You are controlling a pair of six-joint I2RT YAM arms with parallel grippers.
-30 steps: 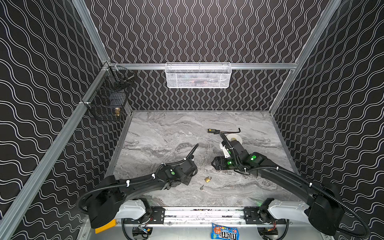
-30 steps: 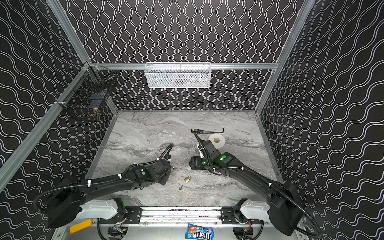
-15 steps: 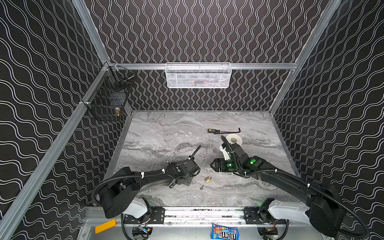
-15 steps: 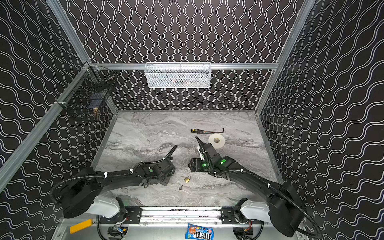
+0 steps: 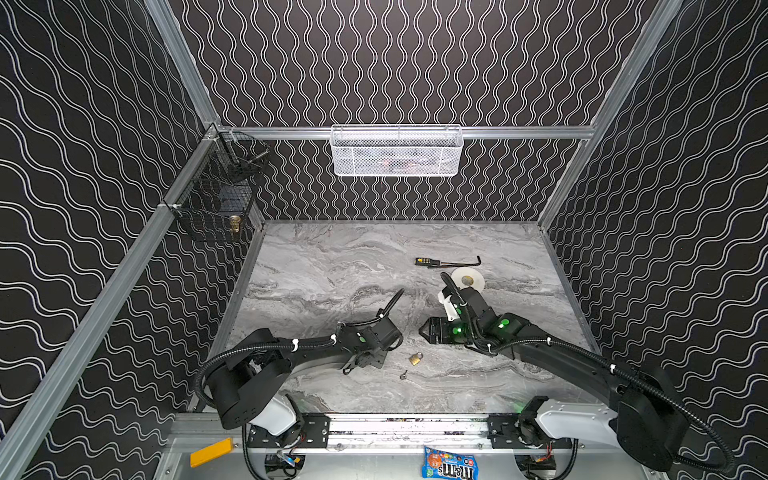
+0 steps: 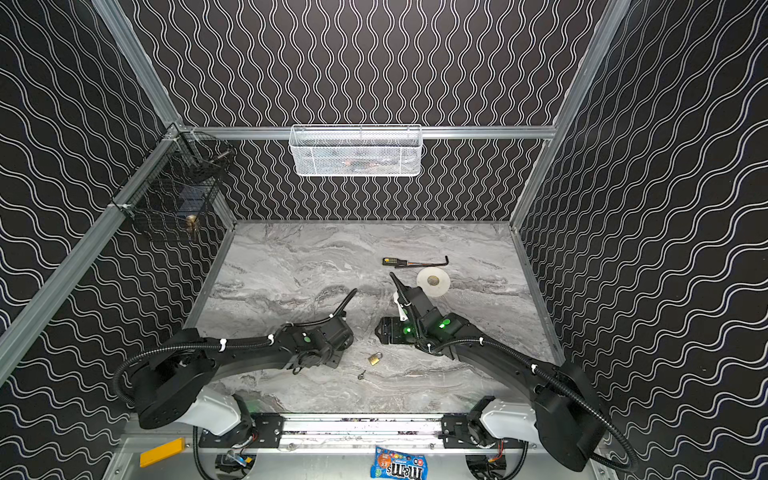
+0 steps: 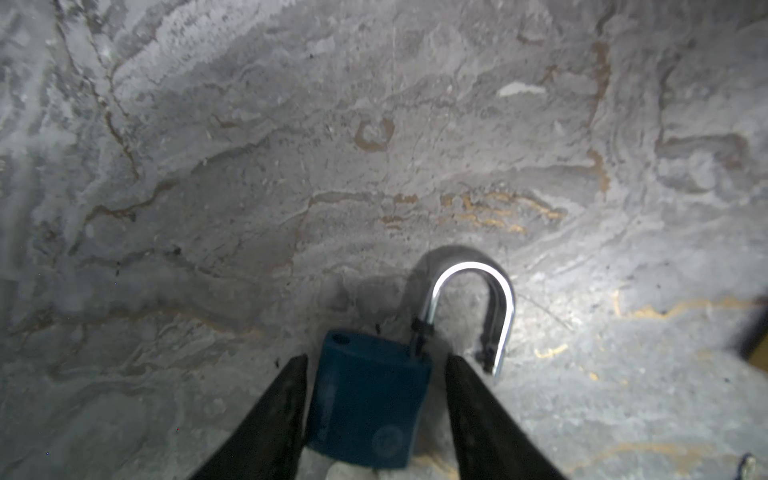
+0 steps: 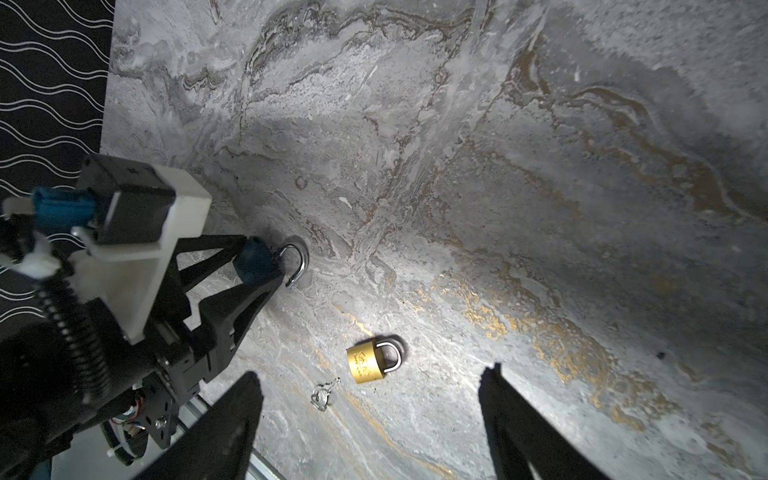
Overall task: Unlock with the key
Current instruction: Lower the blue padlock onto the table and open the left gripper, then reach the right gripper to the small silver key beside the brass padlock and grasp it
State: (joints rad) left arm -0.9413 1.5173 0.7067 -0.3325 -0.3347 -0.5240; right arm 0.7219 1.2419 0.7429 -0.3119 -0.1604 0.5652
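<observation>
Now your left gripper's (image 7: 376,358) spread jaws flank the blue padlock (image 7: 368,403) on the table (image 7: 249,166), open shackle pointing straight ahead; the key (image 8: 323,394) lies loose before your wide-spread right gripper (image 8: 372,374).

We see a grey marbled desk (image 5: 332,266) enclosed by black walls (image 5: 395,62) patterned with wavy white lines. At the upper middle of both top views a white mesh basket (image 5: 397,151) hangs on the back rail (image 5: 519,132); its contents are too blurred to name. At the upper left a black wire basket (image 5: 216,195) holds a small brass object (image 5: 235,223). Right of centre on the desk lie a thin black tool (image 5: 451,263) with a yellow-marked handle and, just beside it, a white tape roll (image 5: 473,282). Along the bottom edge sit a candy bag (image 5: 449,467) and a yellow tag (image 5: 211,452).
</observation>
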